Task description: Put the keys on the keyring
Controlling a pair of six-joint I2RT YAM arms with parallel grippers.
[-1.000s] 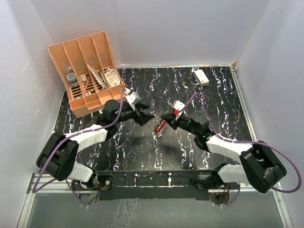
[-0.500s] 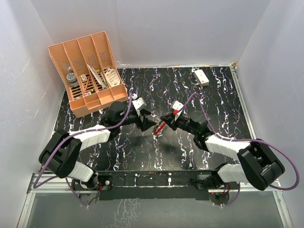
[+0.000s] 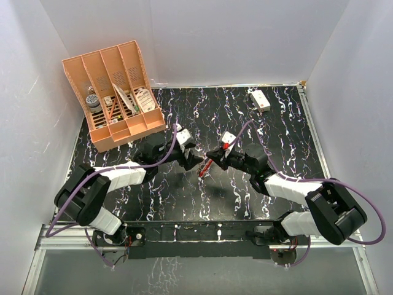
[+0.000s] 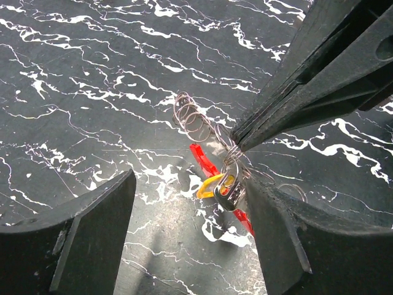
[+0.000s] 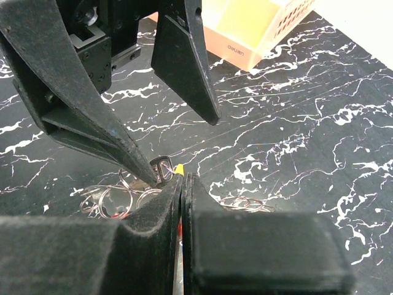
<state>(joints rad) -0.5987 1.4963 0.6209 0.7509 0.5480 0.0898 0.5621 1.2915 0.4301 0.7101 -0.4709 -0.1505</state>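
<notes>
Keys (image 4: pixel 228 192) and red keyring (image 4: pixel 202 161) bunch together at the tip of our right tool (image 3: pixel 214 155).
We see the right tool clenched on the keyring and the left tool (image 4: pixel 190 181) released, its jaws on either side of the bunch, over the black marbled bench (image 4: pixel 92 92).

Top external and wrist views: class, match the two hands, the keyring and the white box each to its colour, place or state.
Things:
1. left hand
2. right hand
3. keyring
4. white box

Descriptions:
A. red
B. at the back, on the right
C. open
D. shut on silver rings

Pairs: 1-C, 2-D, 3-A, 4-B
</notes>
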